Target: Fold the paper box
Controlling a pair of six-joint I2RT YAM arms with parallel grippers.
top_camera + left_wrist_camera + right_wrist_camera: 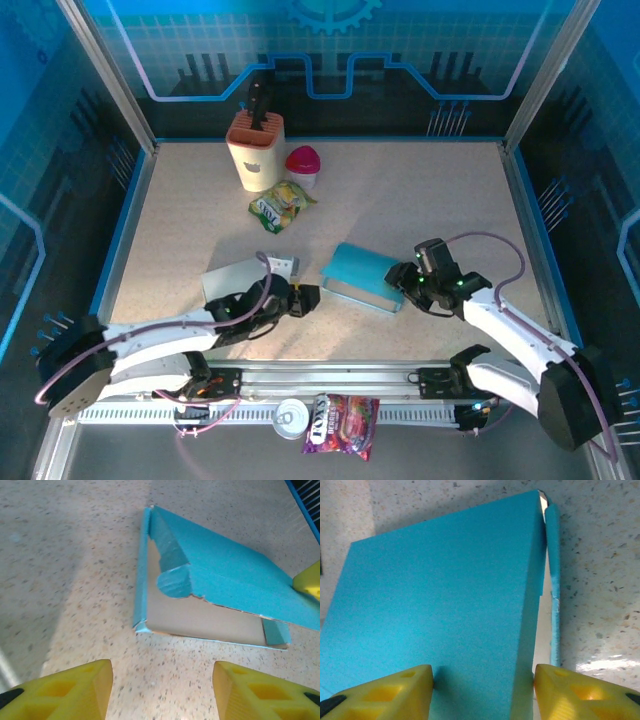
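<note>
The paper box (445,605) fills the right gripper's (483,692) gap, grip uncertain; the left gripper (162,692), spread and empty, faces it.

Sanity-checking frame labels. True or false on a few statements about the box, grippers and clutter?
1. The paper box is fully shut. False: its lid stands raised at an angle and the inside shows.
2. The left gripper is open, with only bare table between its fingers. True.
3. The right gripper has a finger on either side of the box lid. True.
4. The knife holder lies tipped over. False: it stands upright at the far side.
5. The can sits on the box. False: it is at the near rail, beside a snack bag.
</note>
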